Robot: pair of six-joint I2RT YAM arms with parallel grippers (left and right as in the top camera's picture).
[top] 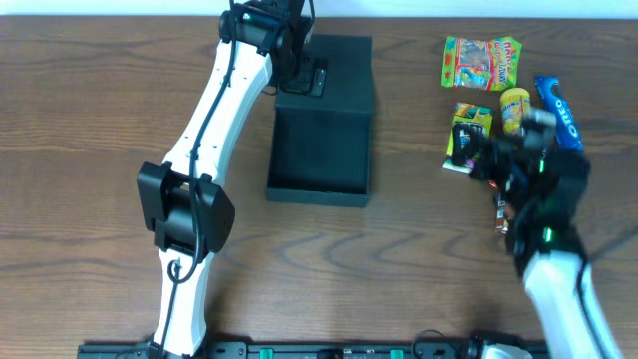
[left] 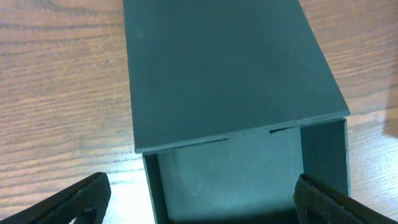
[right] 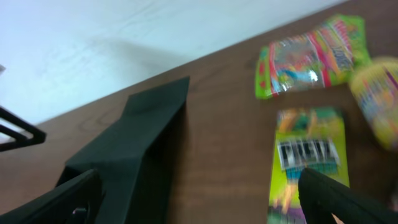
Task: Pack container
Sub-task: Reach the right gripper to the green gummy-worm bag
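Dark box [top: 319, 140] sits open on the counter [top: 80, 150], left fingers [left: 81, 199] spread above its lid [left: 224, 68], right fingers [right: 336, 199] apart over the green packet [right: 308, 155], which wants a square descent and a mid-packet pinch.

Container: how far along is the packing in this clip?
Done: nothing; the container looks bare inside. In hand: left gripper open at its flap end, right gripper open near the green packet. Remaining: that packet, gummy bag, yellow tub, Oreo pack, brown-wrapped chocolate.

Even, bright light; right wrist view blurred, overhead's right arm smeared.
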